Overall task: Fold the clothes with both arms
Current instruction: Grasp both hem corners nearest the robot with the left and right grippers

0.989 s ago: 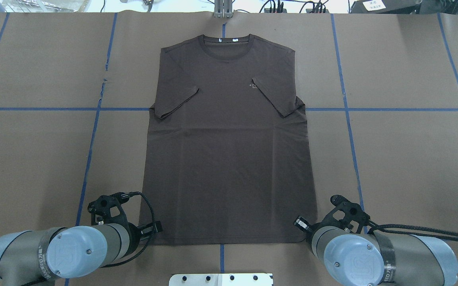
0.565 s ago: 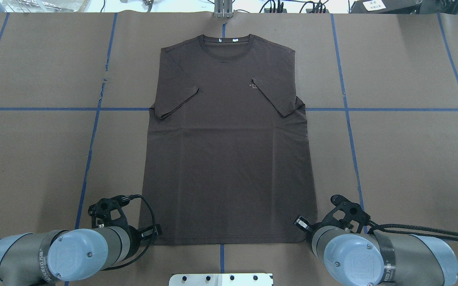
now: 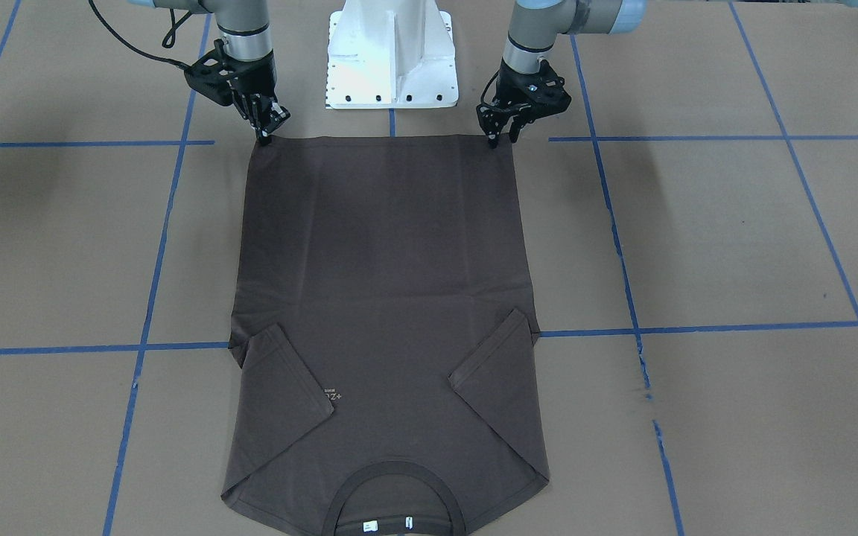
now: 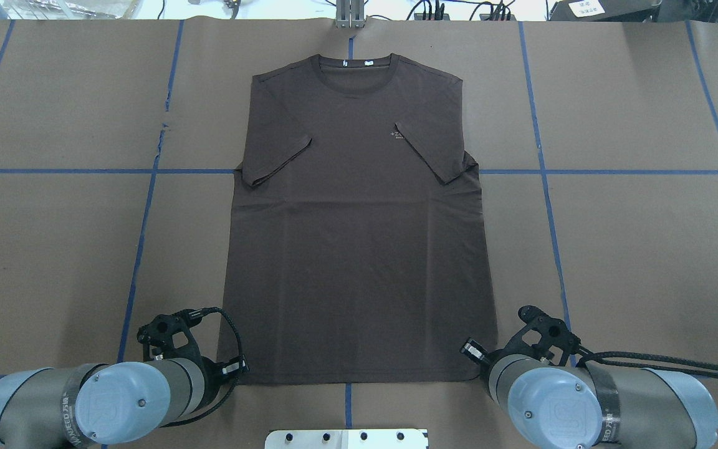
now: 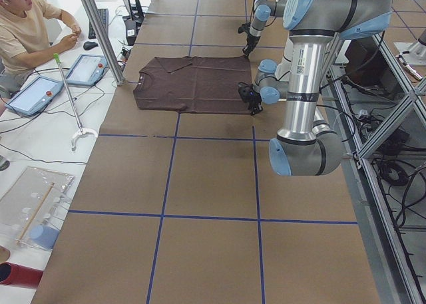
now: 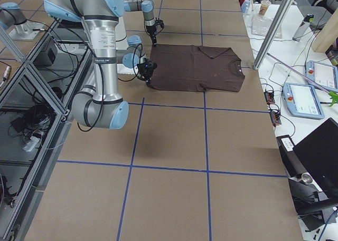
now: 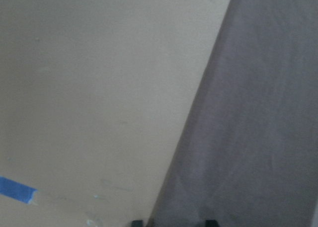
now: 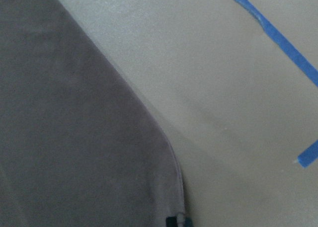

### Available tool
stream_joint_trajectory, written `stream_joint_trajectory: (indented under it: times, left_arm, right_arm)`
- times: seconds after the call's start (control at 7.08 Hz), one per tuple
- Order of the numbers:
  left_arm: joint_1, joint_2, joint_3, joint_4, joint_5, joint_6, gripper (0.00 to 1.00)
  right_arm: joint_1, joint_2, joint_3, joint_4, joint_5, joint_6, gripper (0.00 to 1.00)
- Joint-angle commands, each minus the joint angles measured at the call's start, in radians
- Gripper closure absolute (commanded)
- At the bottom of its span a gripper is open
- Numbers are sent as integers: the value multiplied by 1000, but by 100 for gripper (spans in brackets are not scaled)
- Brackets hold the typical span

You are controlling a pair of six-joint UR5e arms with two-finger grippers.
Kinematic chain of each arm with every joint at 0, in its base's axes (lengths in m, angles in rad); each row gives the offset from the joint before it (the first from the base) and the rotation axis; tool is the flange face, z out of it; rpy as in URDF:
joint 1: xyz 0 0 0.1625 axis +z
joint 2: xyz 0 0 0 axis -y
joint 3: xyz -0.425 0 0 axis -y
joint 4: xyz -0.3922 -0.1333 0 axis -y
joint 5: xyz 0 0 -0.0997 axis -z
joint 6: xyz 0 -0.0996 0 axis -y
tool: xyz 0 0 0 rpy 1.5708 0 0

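my left arm (image 4: 128, 399) has eased toward the overhead view's lower left. the t-shirt (image 4: 359, 249) lies flat at the desk's (image 4: 614, 249) centre. left jaws are apart astride its hem corner; right jaws are shut on the other. next, i judge: clamp the left corner too, lift.

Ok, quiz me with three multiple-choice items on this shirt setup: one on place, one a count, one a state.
1. Relative to the white pedestal, the collar is: A) next to it B) at the T-shirt's far end C) beneath it.
2. Sleeves folded inward over the chest: A) none B) one C) two.
3. The T-shirt is: A) flat on the table B) lifted by its hem C) folded in half.
B: collar lies opposite the pedestal. C: both sleeves lie folded in. A: most of the hem rests on the table.
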Motion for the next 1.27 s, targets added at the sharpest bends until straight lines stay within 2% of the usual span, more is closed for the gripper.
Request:
stream_joint_trajectory:
  times: [0.0,0.42,0.71,1.13]
  left_arm:
    - [3,-12,-14,46,-19,-2,100]
    - [0,-24,-46,93,-24,-2,100]
    - [2,8,-139,111,-26,-7,100]
    - [35,97,-274,125,-45,-120,100]
  right_arm:
    - [2,0,2,-1,-1,0,100]
    - [3,2,11,1,1,0,100]
    - [6,-11,67,-1,7,0,100]
    - [5,-56,176,-1,81,0,100]
